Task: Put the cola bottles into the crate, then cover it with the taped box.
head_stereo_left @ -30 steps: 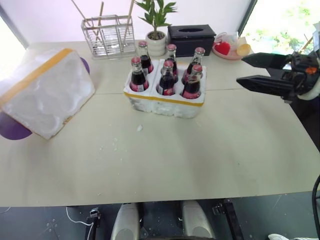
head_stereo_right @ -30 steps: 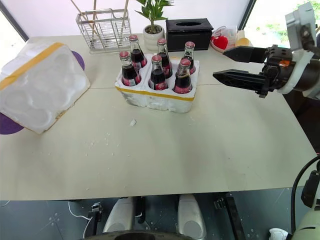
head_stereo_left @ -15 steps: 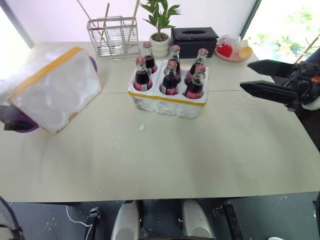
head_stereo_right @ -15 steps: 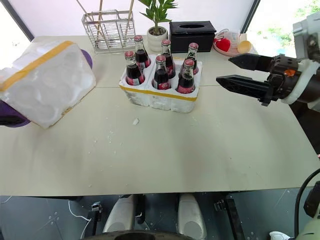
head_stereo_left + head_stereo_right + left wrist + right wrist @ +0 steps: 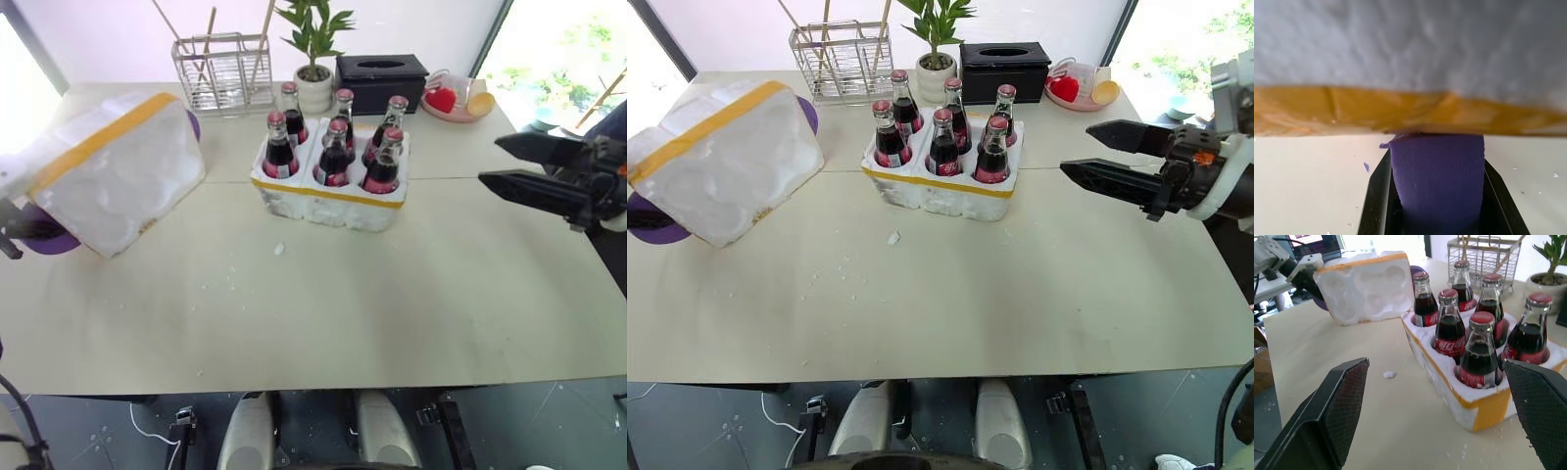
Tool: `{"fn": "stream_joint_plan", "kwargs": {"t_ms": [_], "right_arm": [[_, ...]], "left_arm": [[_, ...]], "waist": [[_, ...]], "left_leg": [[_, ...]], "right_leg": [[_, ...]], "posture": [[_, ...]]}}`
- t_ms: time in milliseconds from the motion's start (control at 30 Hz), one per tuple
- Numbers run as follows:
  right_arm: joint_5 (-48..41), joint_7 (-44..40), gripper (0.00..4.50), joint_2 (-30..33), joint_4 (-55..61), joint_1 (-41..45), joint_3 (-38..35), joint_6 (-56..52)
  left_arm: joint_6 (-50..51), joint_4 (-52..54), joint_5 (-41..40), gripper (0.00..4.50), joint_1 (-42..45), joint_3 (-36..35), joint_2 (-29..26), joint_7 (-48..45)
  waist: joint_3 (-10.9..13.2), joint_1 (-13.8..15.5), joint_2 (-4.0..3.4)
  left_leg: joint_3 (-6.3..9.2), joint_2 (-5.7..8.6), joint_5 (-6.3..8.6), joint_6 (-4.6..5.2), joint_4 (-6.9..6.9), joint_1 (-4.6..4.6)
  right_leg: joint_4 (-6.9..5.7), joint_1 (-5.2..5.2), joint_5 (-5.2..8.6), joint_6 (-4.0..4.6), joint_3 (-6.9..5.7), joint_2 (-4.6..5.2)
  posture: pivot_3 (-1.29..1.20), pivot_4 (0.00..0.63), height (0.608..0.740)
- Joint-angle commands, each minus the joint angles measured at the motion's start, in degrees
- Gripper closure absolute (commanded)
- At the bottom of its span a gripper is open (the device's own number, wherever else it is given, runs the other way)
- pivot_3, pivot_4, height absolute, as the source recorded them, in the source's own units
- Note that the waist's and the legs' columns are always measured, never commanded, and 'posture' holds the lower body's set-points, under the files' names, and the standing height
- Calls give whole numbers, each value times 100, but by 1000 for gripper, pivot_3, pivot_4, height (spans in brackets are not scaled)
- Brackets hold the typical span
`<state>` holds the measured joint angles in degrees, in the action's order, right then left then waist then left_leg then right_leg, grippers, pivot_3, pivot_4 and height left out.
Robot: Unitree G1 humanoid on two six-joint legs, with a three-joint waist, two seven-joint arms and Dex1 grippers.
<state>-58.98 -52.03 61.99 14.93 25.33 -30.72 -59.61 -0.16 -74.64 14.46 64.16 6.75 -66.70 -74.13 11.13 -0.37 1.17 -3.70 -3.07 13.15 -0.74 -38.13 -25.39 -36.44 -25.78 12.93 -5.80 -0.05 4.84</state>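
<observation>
Head views: six cola bottles [image 5: 942, 132] are standing in the crate [image 5: 939, 191] at upper centre; the taped box [image 5: 720, 162] is tilting at far left. The right gripper [image 5: 1095, 152] is hovering at right, fingers apart.

Left wrist view: the left gripper [image 5: 1436, 191] is clamping a purple pad [image 5: 1437, 176] — under the box's yellow tape.

White taped box [image 5: 723, 157], yellow band; purple, maybe foam, at its ends.

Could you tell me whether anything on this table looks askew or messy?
The taped box sits tilted, up on its side instead of lying flat. White crumbs are scattered on the table before the crate.
</observation>
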Motion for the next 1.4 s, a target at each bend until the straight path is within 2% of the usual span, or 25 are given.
{"fn": "stream_joint_plan", "kwargs": {"t_ms": [33,167,267,367,533,600,800,967,1167,1400], "right_arm": [[106,27,0,188,79,-108,-375,138],[198,22,0,224,132,-289,-490,217],[167,8,0,217,161,-427,-593,215],[48,116,0,141,204,-463,-664,165],[-138,347,0,-19,263,-429,-636,137],[-218,456,0,-108,340,-484,-652,134],[-496,786,0,-304,621,-757,-862,79],[-771,1093,0,-422,783,-984,-1058,47],[-1001,1350,0,-503,890,-1159,-1108,83],[-1061,1466,0,-523,961,-1290,-1038,169]], "left_arm": [[-405,383,-364,4144,356,-441,12,405],[-812,825,-743,4144,581,-805,209,699],[-1349,1361,-909,4144,786,-1015,492,1344],[-2268,2027,-824,4144,1120,-947,1211,2273],[-3679,1866,103,4144,1387,-236,1941,3533],[-4147,1674,751,4144,1513,206,2146,4239],[-4401,1020,2097,4144,1801,1273,2526,5774],[-4582,757,3311,4144,1916,2228,2623,7334],[-4645,458,3870,4144,2000,2724,2768,8664],[-4810,163,4053,4144,2120,2958,2899,9259]], "waist": [[0,16,7],[-1,33,11],[-1,71,11],[-2,137,12],[-3,108,12],[-3,98,12],[-3,98,12],[-5,128,15],[-5,126,16],[-6,130,17]], "left_leg": [[3,0,0,0,-2,-2],[4,1,0,0,-6,-5],[5,1,0,0,-6,-2],[5,2,0,0,-8,0],[17,11,0,1,-15,6],[16,11,0,1,-15,8],[19,9,1,4,-12,8],[21,11,2,5,-13,7],[22,11,2,5,-14,8],[23,11,2,4,-14,8]], "right_leg": [[0,0,0,0,-1,-1],[2,3,-1,-2,-1,-1],[1,5,-4,-8,-1,-2],[1,8,-10,-17,0,-3],[28,41,-25,-40,-1,-1],[28,41,-26,-42,-1,-2],[25,37,-26,-42,1,-8],[28,41,-27,-45,1,-7],[28,43,-28,-46,1,-6],[28,43,-28,-46,0,-6]], "posture": [[0,150,740],[0,150,740],[0,150,740],[0,150,740],[0,150,740],[0,150,740],[0,150,740],[0,150,740],[0,150,740],[0,150,740]]}}
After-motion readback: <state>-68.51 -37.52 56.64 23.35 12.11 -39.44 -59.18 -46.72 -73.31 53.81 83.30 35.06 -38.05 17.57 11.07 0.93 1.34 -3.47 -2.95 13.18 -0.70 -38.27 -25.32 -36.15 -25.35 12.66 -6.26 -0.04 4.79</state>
